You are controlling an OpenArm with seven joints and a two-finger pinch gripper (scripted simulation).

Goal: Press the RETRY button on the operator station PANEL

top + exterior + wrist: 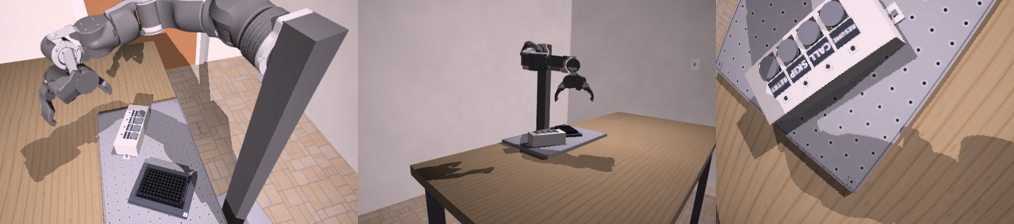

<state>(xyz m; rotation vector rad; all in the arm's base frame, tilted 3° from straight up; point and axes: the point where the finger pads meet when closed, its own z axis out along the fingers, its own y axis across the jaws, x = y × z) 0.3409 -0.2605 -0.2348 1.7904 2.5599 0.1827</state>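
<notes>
Because meant for pressing and not for lifting, calls for no grasp at all on PANEL (127, 143), a pale rigid box standing on the far left part of the perforated base plate (115, 184), just beyond plate nest N1 (137, 198) with the black 96-well plate C15 (163, 186) seated in it. Looks stiff and squarely set, so should probably take a firm downward push without sliding. Best touched on one flat grey cap only, with a single fingertip, given four round buttons (809, 31) packed close in a row. Finds the gripper (81, 105) spread fully open, holding nothing, hanging high above the wooden table (57, 186) and left of the box, well apart from it. As for writing: dark name strips beside each button in the wrist view, one seemingly reading CALL, second from the end bearing a small white tag (894, 12). Can make out the others as RESUME, SKIP and RETRY, so RETRY picked out, at the end next to SKIP. Shows no lamp lit. Cannot read that tag, nor the one on the nest (185, 214).
</notes>
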